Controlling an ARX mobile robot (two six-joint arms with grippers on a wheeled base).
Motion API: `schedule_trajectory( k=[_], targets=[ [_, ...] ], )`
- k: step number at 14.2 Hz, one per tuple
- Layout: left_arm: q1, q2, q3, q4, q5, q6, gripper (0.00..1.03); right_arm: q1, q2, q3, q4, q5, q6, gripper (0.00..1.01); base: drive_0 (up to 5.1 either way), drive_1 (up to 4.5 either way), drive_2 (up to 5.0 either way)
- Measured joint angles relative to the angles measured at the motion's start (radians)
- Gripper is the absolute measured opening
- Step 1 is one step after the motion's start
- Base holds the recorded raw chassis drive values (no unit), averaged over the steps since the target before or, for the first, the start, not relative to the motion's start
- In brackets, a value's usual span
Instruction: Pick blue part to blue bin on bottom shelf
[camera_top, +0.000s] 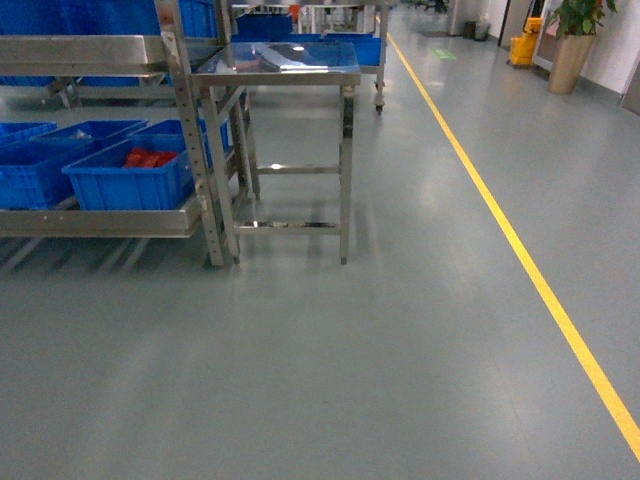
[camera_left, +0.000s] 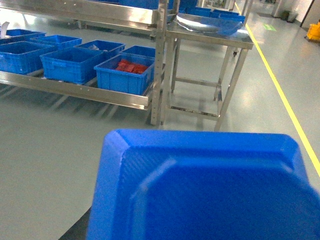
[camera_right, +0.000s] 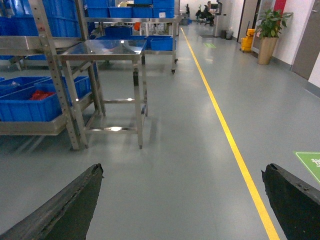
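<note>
Blue part (camera_left: 200, 187) filled lower left wrist view, apparently held by left gripper; fingers hidden, grip not confirmable. Right gripper (camera_right: 185, 200) spread wide, holding nothing. Blue bins (camera_top: 130, 175) sat on bottom shelf (camera_top: 100, 222), one holding red parts (camera_top: 150, 158), beside steel table (camera_top: 285, 65).

Only the right arm's black, rough-textured, wedge-shaped jaws show any detail: matte, grainy surfaces with slightly ragged edges, one dark slab at each lower corner of the right wrist view.
</note>
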Motion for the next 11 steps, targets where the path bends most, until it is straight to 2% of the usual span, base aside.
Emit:
schedule_trajectory(
  k=[11],
  targets=[
    [0.0, -0.001, 0.0, -0.004, -0.001, 0.0, 0.43, 0.0, 0.0, 0.0, 0.002, 0.0, 0.0, 0.98, 0.0, 4.05, -4.0]
  ],
)
